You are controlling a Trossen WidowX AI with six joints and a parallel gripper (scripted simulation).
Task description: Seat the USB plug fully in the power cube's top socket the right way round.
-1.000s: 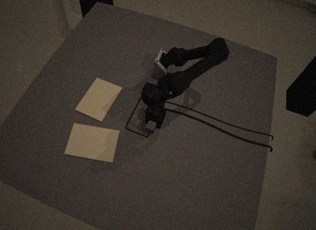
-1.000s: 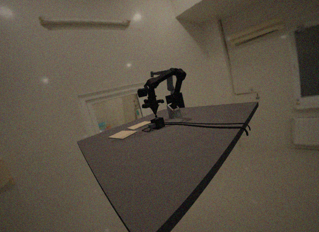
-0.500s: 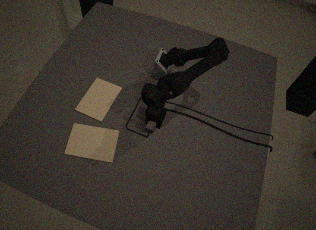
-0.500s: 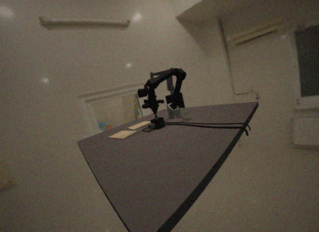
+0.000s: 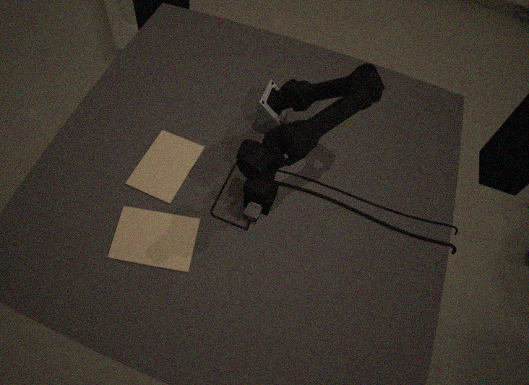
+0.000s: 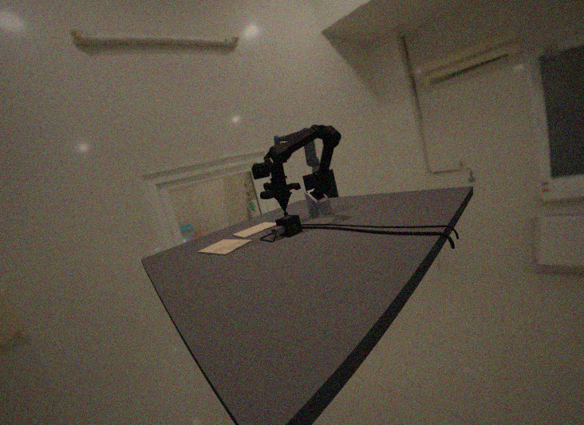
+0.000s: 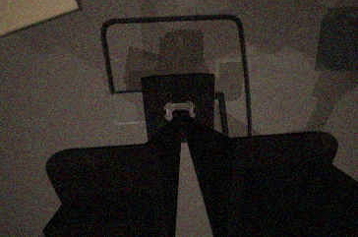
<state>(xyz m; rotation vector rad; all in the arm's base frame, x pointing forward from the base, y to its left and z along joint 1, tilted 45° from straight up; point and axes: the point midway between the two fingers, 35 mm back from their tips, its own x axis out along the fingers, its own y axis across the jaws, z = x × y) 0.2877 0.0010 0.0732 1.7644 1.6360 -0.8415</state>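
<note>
The black two-fingered gripper [image 7: 182, 122] pinched the small dark USB plug [image 7: 182, 114], upright over the black power cube [image 6: 289, 225] [image 7: 178, 88] at mid-frame.

A dimly lit indoor room surrounds a bare-edged worktop [image 5: 342, 295] [image 6: 292, 307]; its exact kind cannot be told. Pale walls [image 6: 155, 99] carry a long horizontal fixture [image 6: 155, 41], a thin pipe [image 6: 415, 104] and a dark pane in a light frame [image 6: 566, 113], while a desk-mounted robot arm [image 5: 333, 111] [image 6: 301, 139] lends the scene a lab or workshop look.
</note>
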